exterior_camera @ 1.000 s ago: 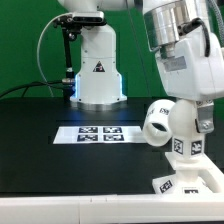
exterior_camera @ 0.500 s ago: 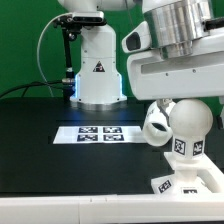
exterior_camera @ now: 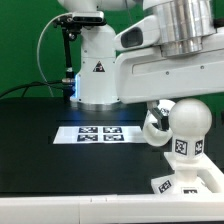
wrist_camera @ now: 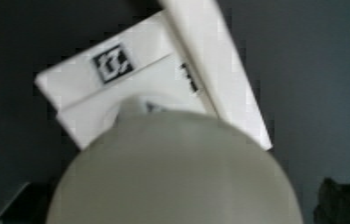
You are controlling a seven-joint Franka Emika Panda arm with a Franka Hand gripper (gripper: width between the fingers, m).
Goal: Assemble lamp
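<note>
The lamp's round bulb (exterior_camera: 186,123) stands upright on its ribbed, tagged neck (exterior_camera: 183,147) on the angular base block (exterior_camera: 190,184) at the exterior view's lower right. The tapered shade (exterior_camera: 152,124) lies just behind it, to the exterior view's left. The arm's wide white hand (exterior_camera: 165,65) hangs directly over the bulb. In the wrist view the bulb's dome (wrist_camera: 163,172) fills the space between the jaws, with the tagged base (wrist_camera: 119,65) beyond it. My gripper (wrist_camera: 175,205) straddles the bulb. A dark fingertip (wrist_camera: 341,200) stands a little off the bulb's side, so the jaws look open.
The marker board (exterior_camera: 97,133) lies flat on the black table in the middle. The robot's white pedestal (exterior_camera: 97,72) with cables stands behind it against the green backdrop. The table's light front edge (exterior_camera: 60,208) runs along the exterior view's bottom.
The hand has turned about its vertical axis above the bulb and now spreads wide across the exterior view. The bulb's neck tag still faces the same way.
</note>
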